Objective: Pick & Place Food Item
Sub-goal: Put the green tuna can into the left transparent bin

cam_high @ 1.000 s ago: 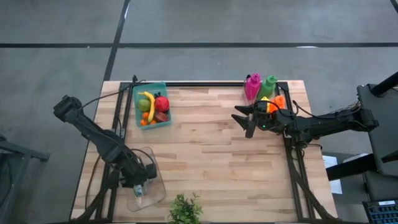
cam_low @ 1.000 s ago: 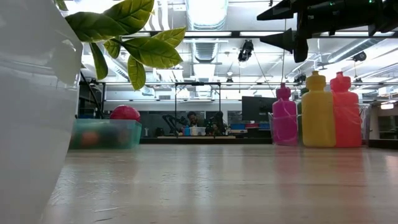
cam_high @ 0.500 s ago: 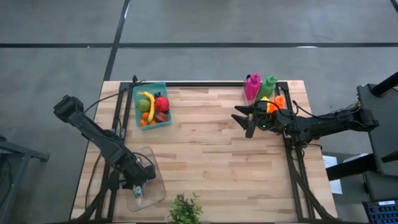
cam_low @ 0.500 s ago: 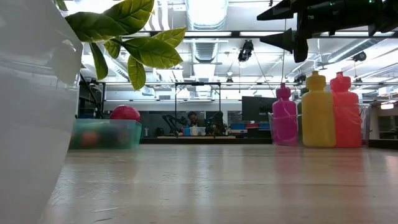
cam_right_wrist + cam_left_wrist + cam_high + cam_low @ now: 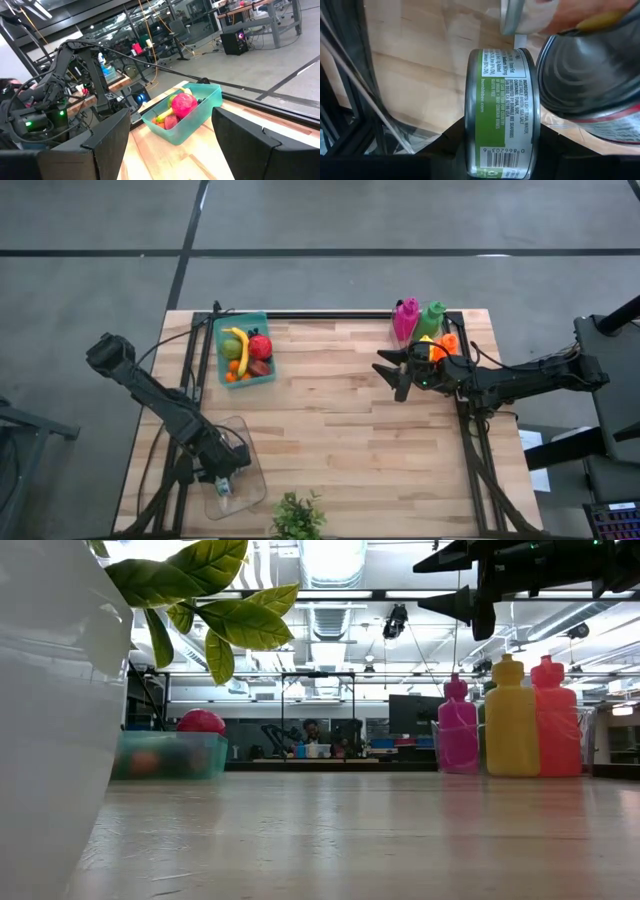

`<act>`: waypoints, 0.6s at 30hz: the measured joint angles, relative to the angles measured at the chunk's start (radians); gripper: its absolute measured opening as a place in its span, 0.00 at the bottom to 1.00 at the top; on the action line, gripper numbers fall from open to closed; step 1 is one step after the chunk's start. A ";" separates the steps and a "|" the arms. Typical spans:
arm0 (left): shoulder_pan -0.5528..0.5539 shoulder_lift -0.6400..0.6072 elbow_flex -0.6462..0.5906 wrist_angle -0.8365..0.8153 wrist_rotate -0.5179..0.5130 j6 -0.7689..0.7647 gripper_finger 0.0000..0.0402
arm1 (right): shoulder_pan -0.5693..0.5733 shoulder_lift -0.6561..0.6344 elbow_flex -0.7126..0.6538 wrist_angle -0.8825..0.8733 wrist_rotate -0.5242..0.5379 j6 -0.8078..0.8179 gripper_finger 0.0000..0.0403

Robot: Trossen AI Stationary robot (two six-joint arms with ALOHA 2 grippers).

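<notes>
Lowering the green-labelled can (image 5: 501, 115) is where I judge the task stands: in my left wrist view it fills the middle of the frame, lying on its side between my two dark fingers, which press against its rims from either side. My left pincer (image 5: 222, 478) is therefore partly closed, clamped on that can. Just beside it, at the right of the same frame, a second can (image 5: 592, 82) shows its ribbed silver end, and the rim of a third sits at the top edge. In the high view all this sits at the lower left of the frame, inside the clear plastic bin (image 5: 251, 442) near the table's (image 5: 340, 420) front edge, with the potted plant (image 5: 298, 516) just to its right.

The step in hand looks like the place: the can is still held but being lowered into the bin. The next move, I think, calls for setting the can down in the bin, then opening the fingers to let it go. The clear plastic bin at the lower left seems a likely destination, though I cannot be sure.

My right pincer (image 5: 396, 373) waits at the upper right of the high view, fingers spread wide and empty, near the coloured bottles (image 5: 417, 319).
</notes>
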 joint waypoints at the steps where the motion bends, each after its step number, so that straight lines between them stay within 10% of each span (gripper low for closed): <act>1: 0.000 0.000 0.000 0.001 -0.003 0.000 0.35 | 0.000 0.000 0.000 0.000 0.000 0.000 0.69; 18: 0.000 0.000 -0.002 0.001 -0.011 0.003 0.40 | 0.000 0.000 0.000 0.000 0.000 0.000 0.69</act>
